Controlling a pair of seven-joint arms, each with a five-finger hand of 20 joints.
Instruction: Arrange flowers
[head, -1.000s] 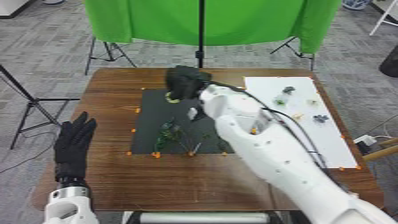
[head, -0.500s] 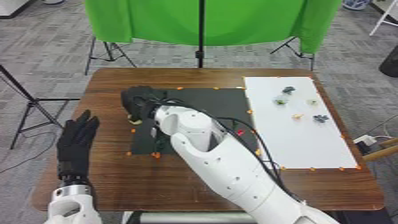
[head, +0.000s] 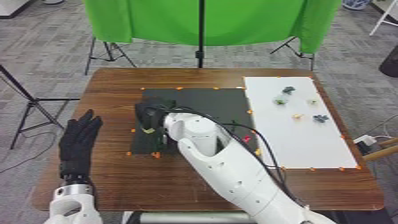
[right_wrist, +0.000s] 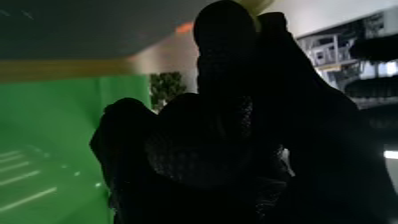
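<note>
Right now, pinching a small pale yellow-green piece (head: 148, 130) with the gloved black fabric right robot hand (head: 153, 111), fingers curled and closing together on it. Holding that piece over the left part of a black rectangular mat (head: 206, 95), near the edge, without showing clearly if it is touching the surface. Seeing the same piece in the right wrist view between the fingertips of the right robot hand (right_wrist: 209, 150), mostly hidden behind the dark glove.

Reaching across the brown wooden worktop (head: 107, 187) with a white jointed right arm (head: 226, 172), and covering part of the mat with it. Having some dark green leaves (head: 159, 146) lying on the mat, nearer the robot than the right hand.

Having a white rectangular sheet (head: 275, 132) lying just beside the mat on the right, and bearing five small loose blooms: a dark blue-green one (head: 289, 90), a green one (head: 280, 101), a pale one (head: 312, 102), a peach one (head: 298, 116) and a greyish-blue one (head: 321, 118).

Holding the black-gloved left robot hand (head: 77, 147) over the worktop's left side, well apart from the mat's flowers, fingers straight, slightly apart and pointing away from the robot. Facing a bright green cloth backdrop (head: 151, 22) beyond the far edge.
</note>
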